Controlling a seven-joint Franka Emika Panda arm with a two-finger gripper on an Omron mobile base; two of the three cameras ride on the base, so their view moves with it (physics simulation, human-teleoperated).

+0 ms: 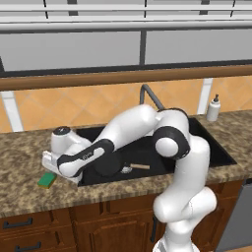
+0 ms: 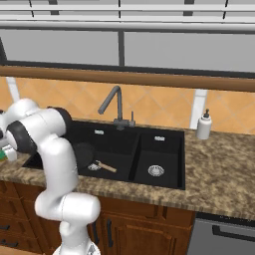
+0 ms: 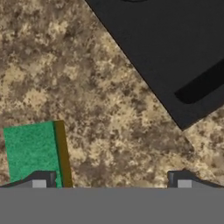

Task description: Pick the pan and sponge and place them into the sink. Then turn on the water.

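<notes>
Left base view: the arm is reaching left over the counter point(image 1: 19, 162); the sponge point(image 1: 47, 180) is lying flat just beside the sink point(image 1: 216, 147), long axis running toward the counter's front edge.

Right base view: the pan point(image 2: 85, 154) is sitting in the wide basin, handle pointing right.

Hand view: the gripper point(image 3: 111, 183) is standing wide open, holding nothing. The sponge is lying under one fingertip point(image 3: 39, 180), off-centre, so descending now is risking a finger landing on it and knocking it aside.

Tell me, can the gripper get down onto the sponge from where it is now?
Probably yes. The gripper is open above the counter, nothing lies over the sponge, but the sponge sits off toward one fingertip, so it needs a sideways shift first.
</notes>
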